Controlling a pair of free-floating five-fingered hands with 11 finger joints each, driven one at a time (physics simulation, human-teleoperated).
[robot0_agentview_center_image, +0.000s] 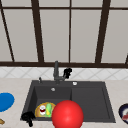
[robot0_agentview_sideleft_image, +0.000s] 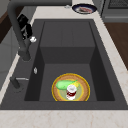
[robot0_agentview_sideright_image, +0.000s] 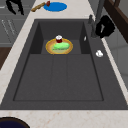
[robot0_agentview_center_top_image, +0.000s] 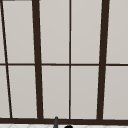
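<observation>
A: What's the biggest thing here?

B: The window (robot0_agentview_center_image: 70, 32) behind the sink, with dark brown bars, and below it the pale counter (robot0_agentview_center_image: 15, 85). Set into the counter is the dark sink (robot0_agentview_sideright_image: 60, 75), with a deep basin on its left half and a shallow drainboard on its right half as seen from the front.

A: Any containers?

B: A round yellow-rimmed plate (robot0_agentview_sideleft_image: 83, 85) lies on the basin floor. On it sit a green cucumber-like piece (robot0_agentview_sideleft_image: 63, 84) and a small red-and-white can (robot0_agentview_sideleft_image: 71, 91), just beside each other. I can read no writing on the can. A dark plate (robot0_agentview_sideleft_image: 76, 7) with something reddish on it sits on the counter to the right of the sink.

A: And the rest?

B: A big red ball (robot0_agentview_center_image: 67, 114) close to the front camera, a blue disc (robot0_agentview_center_image: 5, 101) on the counter at the left, and a wooden-handled tool (robot0_agentview_sideright_image: 38, 6) next to that disc.

A: The hands?

B: The right hand (robot0_agentview_center_image: 67, 72) is at the dark faucet (robot0_agentview_center_image: 56, 71), by the lever on its right side; its fingers look curled, but I cannot tell whether they grip it. The left hand (robot0_agentview_center_image: 27, 116) hangs at the sink's front left corner, near the yellow-rimmed plate, fingers loosely hanging, holding nothing.
</observation>
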